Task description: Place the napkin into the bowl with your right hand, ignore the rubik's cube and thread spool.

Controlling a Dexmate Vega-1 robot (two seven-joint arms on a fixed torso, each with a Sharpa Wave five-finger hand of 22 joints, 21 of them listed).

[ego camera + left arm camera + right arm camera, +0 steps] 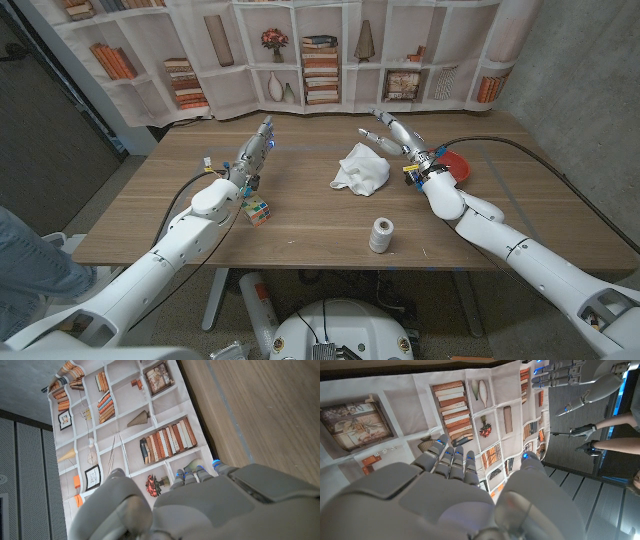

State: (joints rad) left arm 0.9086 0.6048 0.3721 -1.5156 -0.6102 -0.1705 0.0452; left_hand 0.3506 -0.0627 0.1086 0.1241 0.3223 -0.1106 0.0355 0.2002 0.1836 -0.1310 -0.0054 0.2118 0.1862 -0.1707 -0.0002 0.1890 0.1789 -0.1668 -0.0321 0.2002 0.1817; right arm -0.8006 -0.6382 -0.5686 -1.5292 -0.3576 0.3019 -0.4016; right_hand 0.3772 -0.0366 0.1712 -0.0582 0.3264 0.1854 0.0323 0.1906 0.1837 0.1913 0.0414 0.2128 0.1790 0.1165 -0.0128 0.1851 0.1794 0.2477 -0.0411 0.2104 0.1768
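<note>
Bookshelf backdrop (300, 50) behind the wooden table (300, 225); white napkin (362, 169) lies centre frame, red bowl (456, 163) seemingly behind the right hand (395, 133), empty, fingers spread. Left hand (255, 150) also empty, fingers extended.

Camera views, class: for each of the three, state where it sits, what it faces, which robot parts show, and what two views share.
Head view: on the robot's head, looking down at napkin, both arms.
Left wrist view: behind left hand, facing bookshelf backdrop.
Right wrist view: behind right hand, facing backdrop.
Shared: both wrist views see the backdrop.
</note>
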